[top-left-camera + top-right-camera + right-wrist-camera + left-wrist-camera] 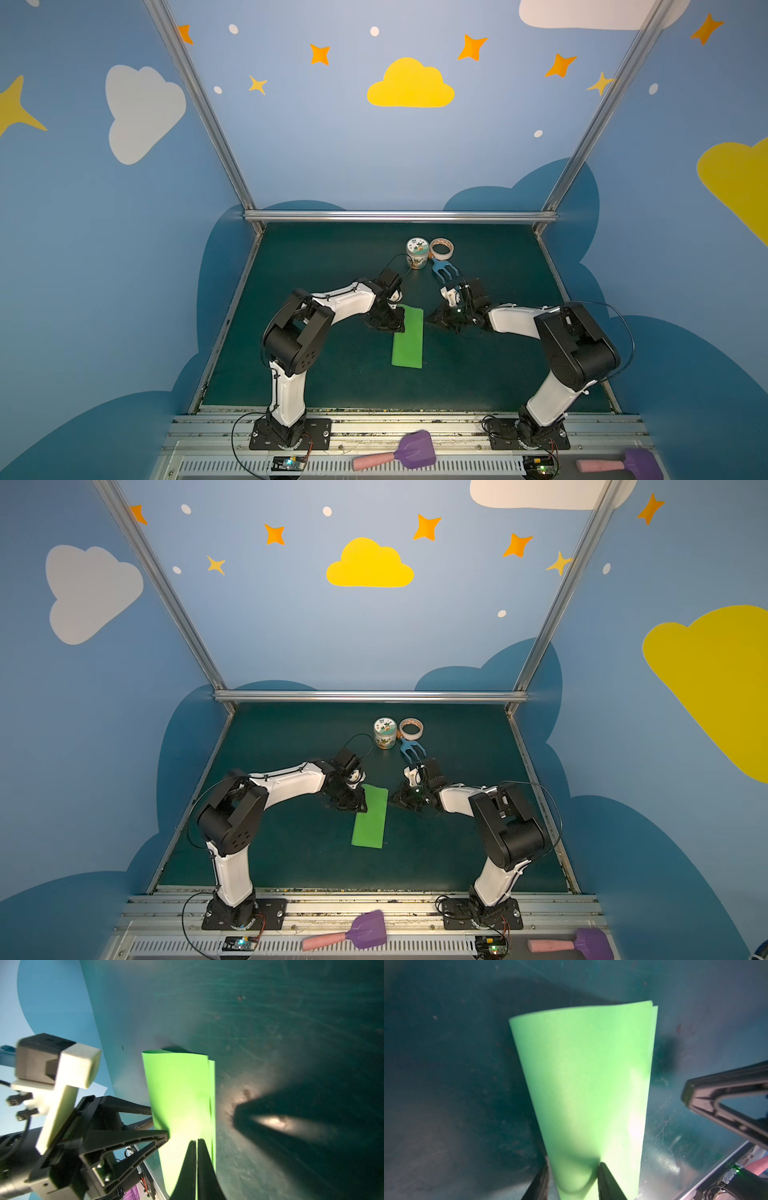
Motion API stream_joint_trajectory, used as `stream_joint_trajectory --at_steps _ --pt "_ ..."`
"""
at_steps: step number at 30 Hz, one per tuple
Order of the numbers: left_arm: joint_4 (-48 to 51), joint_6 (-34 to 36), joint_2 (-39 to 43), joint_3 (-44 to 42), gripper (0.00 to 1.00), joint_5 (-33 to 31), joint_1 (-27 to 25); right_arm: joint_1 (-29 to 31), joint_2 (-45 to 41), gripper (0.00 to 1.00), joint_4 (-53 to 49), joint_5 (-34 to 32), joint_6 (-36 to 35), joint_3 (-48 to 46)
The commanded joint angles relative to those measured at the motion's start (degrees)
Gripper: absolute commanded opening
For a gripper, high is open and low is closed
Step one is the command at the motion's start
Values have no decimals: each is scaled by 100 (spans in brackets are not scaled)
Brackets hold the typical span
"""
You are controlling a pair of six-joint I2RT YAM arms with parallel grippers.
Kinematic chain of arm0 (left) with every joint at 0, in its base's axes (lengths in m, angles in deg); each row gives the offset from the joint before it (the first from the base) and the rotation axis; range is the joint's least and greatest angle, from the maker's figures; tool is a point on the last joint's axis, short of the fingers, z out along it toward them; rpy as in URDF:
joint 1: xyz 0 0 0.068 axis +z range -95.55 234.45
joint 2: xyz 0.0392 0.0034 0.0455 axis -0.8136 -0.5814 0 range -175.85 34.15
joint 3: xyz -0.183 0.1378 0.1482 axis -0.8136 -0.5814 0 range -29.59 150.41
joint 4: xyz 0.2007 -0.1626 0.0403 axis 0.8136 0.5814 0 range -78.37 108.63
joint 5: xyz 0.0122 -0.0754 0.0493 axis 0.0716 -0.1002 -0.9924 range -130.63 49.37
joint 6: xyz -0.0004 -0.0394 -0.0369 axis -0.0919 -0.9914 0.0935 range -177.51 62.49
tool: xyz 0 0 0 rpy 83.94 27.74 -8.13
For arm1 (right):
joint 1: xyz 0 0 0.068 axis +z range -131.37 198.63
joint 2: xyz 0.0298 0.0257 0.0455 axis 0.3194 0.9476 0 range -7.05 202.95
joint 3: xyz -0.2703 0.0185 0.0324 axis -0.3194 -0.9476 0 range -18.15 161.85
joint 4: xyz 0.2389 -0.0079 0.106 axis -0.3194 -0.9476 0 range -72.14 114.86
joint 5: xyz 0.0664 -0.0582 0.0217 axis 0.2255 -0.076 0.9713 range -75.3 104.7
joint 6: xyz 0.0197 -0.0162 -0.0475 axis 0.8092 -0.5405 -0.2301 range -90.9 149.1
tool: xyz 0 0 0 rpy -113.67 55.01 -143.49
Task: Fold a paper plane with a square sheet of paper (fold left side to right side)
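Folded narrow, the square sheet of paper [409, 343] lies in the middle of the table [324, 374], the left gripper [394, 326] with fingers apart astride its far left edge, the right gripper [430, 318] pinched shut at its right edge; I'd press along the crease without shifting the layers.

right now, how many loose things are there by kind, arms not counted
green folded paper: 1
printed jar: 1
tape roll: 1
blue toy fork: 1
purple toy tools with pink handles: 2
total: 6
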Motion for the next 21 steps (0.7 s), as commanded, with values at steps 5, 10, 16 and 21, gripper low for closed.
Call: stream_joint_trajectory --at_steps 5,10,16,21 --pt "71 88 -108 -41 40 -16 -17 280 282 0 -124 -103 45 316" --pt "67 113 -106 -49 40 -8 -20 463 548 0 -163 -246 67 333" --pt "81 130 -65 49 40 40 -4 547 675 0 -233 -632 219 -3" --pt "360 218 269 394 44 70 173 569 659 0 -319 -913 304 -269"
